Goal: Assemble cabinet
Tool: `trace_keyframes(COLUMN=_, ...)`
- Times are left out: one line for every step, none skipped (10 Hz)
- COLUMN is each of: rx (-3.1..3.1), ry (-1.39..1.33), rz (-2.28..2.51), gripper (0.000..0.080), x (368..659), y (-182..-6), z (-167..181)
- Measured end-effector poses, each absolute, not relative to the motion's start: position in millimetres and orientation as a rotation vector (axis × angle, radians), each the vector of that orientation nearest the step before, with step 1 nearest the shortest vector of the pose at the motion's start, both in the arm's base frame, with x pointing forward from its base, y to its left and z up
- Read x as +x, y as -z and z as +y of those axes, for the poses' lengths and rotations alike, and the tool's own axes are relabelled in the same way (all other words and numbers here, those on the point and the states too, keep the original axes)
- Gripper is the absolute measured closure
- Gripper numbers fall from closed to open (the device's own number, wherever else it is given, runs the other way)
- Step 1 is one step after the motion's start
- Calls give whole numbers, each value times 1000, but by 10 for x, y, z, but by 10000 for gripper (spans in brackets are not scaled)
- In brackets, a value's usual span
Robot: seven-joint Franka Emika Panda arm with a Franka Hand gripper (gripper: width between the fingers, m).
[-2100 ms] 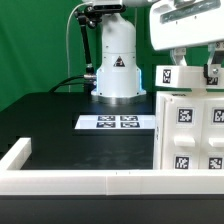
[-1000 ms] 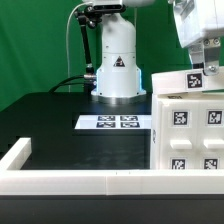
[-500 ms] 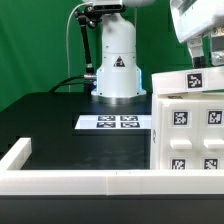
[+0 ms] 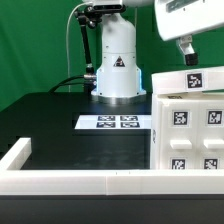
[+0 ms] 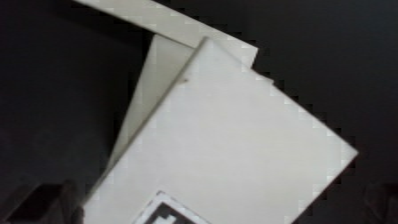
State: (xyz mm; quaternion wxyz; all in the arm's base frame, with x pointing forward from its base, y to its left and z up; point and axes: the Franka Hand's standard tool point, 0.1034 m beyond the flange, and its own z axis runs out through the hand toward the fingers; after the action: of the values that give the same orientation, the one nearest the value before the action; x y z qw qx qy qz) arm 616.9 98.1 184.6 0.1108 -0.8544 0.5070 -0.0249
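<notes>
Fingers point(image 4: 185, 47) wide apart, empty; above cabinet point(image 4: 190, 140).

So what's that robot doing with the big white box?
The arm is building a cabinet. Right now its gripper hangs open above the cabinet, at the exterior view's right, and holds nothing. A white panel with a tag sits on the cabinet's top. The marker board lies on the black table, untouched.
</notes>
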Motion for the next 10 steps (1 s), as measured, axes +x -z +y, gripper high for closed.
trace_keyframes(rx=-2555, ry=83, rz=1414, gripper=3, x=6170, y=-1847, z=983)
trace_keyframes(rx=-2592, ry=92, rz=1348, gripper=3, x=6170, y=-1847, z=987)
trace_keyframes(rx=-2643, ry=104, rz=1247, gripper=3, x=6171, y=-1847, z=985)
trace_keyframes(rx=-2671, ry=111, rz=1190, gripper=3, x=6171, y=-1847, z=985)
trace_keyframes(rx=-2720, ry=124, rz=1082, gripper=3, x=6171, y=-1847, z=984)
trace_keyframes(rx=-2766, ry=139, rz=973, gripper=3, x=6173, y=-1848, z=982)
trace_keyframes(rx=-2839, ry=168, rz=774, gripper=3, x=6179, y=-1853, z=981)
trace_keyframes(rx=-2888, ry=186, rz=604, gripper=3, x=6178, y=-1853, z=990)
trace_keyframes(rx=-2921, ry=200, rz=450, gripper=3, x=6177, y=-1853, z=1001)
trace_keyframes(rx=-2937, ry=208, rz=358, gripper=3, x=6177, y=-1855, z=1008)
